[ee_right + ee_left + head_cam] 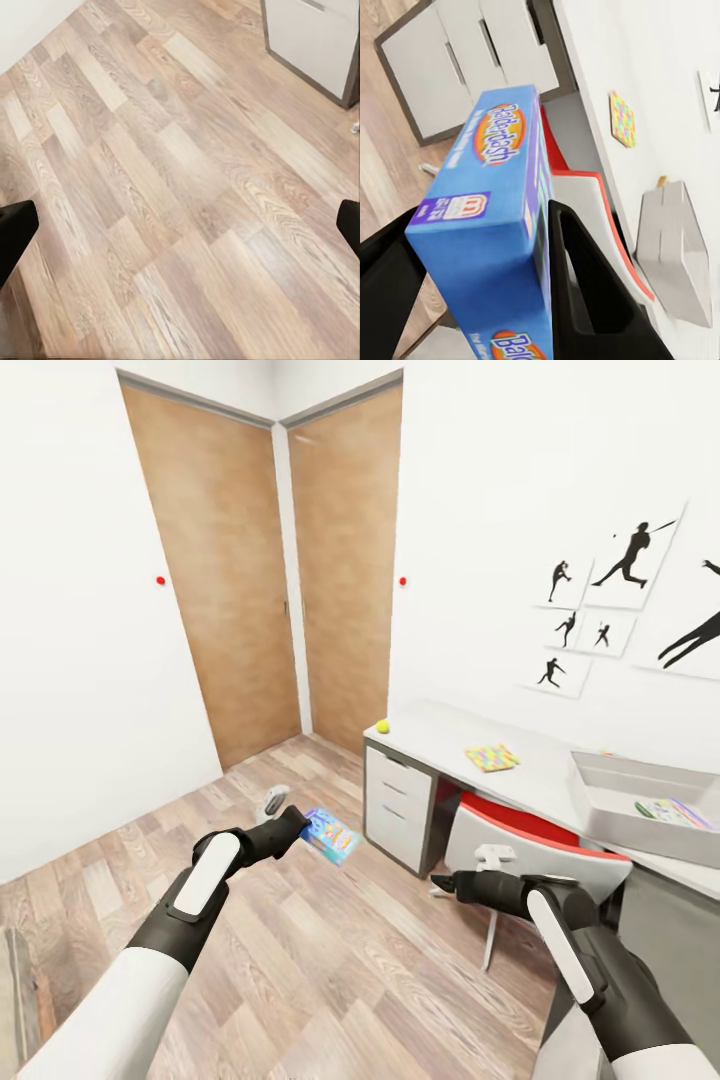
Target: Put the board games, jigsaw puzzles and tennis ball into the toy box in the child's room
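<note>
The left gripper (303, 826) is closed around a blue board game (331, 836) above the floor (300, 960). The right gripper (440, 884) is wide open and holds nothing. 1 jigsaw puzzle (492, 758) and the tennis ball (382, 727) lie on the table (450, 735).

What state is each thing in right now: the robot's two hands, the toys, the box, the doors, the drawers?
Left gripper: shut on the blue board game.
Right gripper: open, empty.
Toy box: open-topped, something colourful inside.
Jigsaw puzzle: flat on the table.
Tennis ball: at the table's corner.
Doors: shut.
Drawers: shut.
</note>
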